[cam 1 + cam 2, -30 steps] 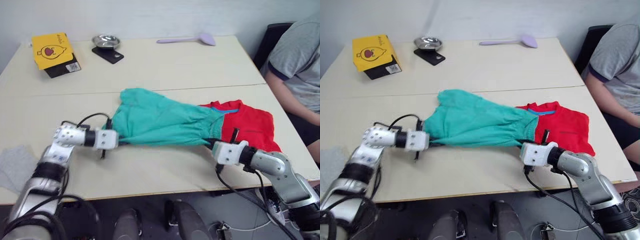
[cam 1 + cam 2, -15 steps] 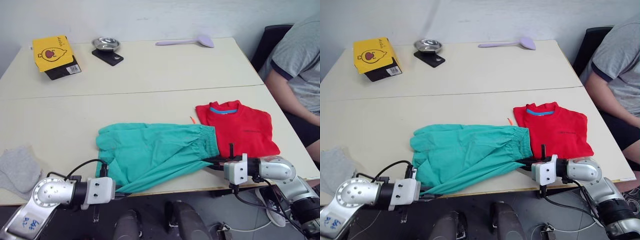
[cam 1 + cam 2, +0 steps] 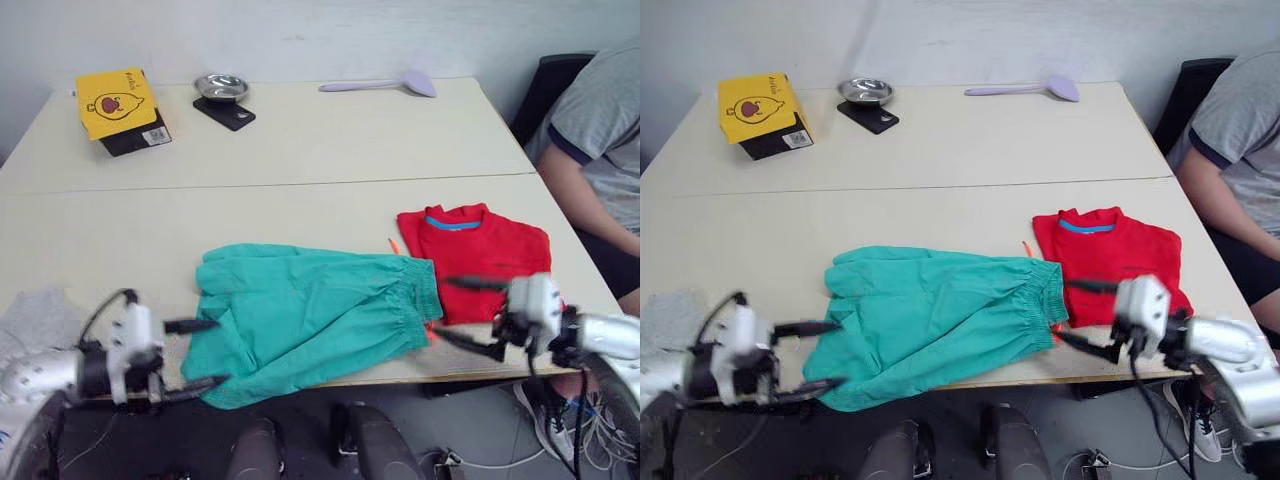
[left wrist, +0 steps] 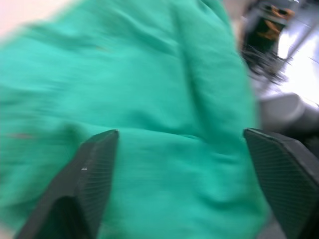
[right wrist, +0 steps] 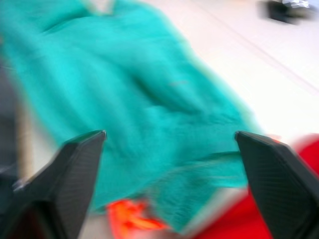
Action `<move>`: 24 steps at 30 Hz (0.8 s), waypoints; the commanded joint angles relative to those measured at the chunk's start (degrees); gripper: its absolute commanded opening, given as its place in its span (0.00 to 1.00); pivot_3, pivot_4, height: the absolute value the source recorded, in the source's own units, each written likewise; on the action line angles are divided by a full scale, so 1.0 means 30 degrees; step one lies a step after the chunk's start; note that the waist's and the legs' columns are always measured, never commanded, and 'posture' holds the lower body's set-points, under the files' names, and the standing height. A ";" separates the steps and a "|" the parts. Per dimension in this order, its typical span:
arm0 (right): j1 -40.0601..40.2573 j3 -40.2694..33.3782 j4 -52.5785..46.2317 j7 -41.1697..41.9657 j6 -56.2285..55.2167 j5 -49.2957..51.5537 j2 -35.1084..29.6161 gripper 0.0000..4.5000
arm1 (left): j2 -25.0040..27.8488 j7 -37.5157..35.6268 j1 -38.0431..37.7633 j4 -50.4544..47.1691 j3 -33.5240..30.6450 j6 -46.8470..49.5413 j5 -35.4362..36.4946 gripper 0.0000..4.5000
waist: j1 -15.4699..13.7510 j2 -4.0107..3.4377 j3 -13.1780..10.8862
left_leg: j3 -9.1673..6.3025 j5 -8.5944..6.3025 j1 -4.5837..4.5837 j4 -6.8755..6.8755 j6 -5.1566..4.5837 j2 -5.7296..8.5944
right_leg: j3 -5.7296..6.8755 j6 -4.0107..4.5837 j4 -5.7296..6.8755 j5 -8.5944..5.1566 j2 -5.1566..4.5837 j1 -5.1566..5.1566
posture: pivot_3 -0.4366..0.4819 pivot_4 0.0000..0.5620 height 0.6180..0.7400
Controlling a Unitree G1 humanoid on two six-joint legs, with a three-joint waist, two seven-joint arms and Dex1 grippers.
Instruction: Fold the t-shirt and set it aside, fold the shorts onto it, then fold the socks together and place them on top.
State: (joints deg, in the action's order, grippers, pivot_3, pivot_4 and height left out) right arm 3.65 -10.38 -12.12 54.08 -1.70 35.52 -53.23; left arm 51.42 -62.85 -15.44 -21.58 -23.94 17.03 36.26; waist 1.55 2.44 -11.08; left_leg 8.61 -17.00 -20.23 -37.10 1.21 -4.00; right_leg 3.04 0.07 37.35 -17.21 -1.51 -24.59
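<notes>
On the far side of the table [image 3: 300, 140]: a yellow box [image 3: 116, 102] at 10 o'clock on a black box [image 3: 135, 138] — a steel bowl [image 3: 221, 87] and black phone [image 3: 224, 111] at 11. A lilac spatula [image 3: 385, 84] at 1 — a person [image 3: 600, 140] sits at 3.

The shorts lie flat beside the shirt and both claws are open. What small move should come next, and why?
Probably close both claws on the ends of the shorts again. The left claw and the right claw are open at opposite ends, holding nothing, and the shorts lie folded in half lengthwise beside the folded t-shirt.
</notes>
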 commanded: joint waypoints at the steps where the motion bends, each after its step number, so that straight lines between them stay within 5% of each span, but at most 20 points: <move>1: 0.0985 -0.2417 -0.1766 -0.3773 0.2391 -0.1757 0.0210 1.00 | 0.0428 -0.0934 0.0888 0.1438 -0.1329 0.0528 0.1093 1.00 | 0.0004 -0.0001 0.0000 | -0.0013 -0.0006 -0.0009 0.0015 -0.0002 0.0009 | 0.0000 -0.0001 -0.0012 0.0000 -0.0001 -0.0005 | 0.48 0.27 1.00; 11: 0.0733 -0.1962 -0.2871 -0.4151 0.4300 -0.3262 0.1006 1.00 | 0.0158 -0.1036 0.3601 0.2869 0.0886 -0.0184 -0.0779 1.00 | 0.0135 -0.0034 -0.0020 | -0.0065 -0.0084 -0.0096 0.0044 -0.0124 0.0013 | 0.0056 -0.0079 -0.0002 -0.0070 -0.0036 0.0033 | 0.48 0.27 1.00; 15: -0.0123 -0.1502 -0.3698 -0.4525 0.5381 -0.3162 0.1628 1.00 | 0.0044 -0.0602 0.4515 0.2586 0.1520 0.0099 -0.1004 1.00 | 0.0162 -0.0153 -0.0072 | -0.0871 0.0053 -0.0168 -0.0019 -0.0101 0.0246 | 0.0923 -0.0179 0.0005 -0.0211 -0.0415 0.0322 | 0.48 0.27 1.00; 24: -0.0139 -0.1658 -0.3887 -0.3789 0.5773 -0.3274 0.1874 1.00 | 0.0023 -0.0413 0.5553 0.2443 0.1864 0.0561 -0.0879 1.00 | -0.0529 -0.0156 -0.0073 | -0.0872 0.0089 -0.0312 0.0006 -0.0088 0.0242 | 0.0897 -0.0119 -0.0025 -0.0201 -0.0363 0.0193 | 0.48 0.27 1.00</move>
State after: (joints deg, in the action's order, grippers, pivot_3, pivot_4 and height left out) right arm 3.19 -13.83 -22.24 42.47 15.87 25.17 -48.32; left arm 51.68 -64.02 0.61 -12.74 -18.35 18.76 33.31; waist -0.04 1.97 -11.30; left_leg 6.00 -16.74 -21.17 -37.08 0.93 -3.28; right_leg 5.73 -0.28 37.26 -17.82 -2.60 -24.01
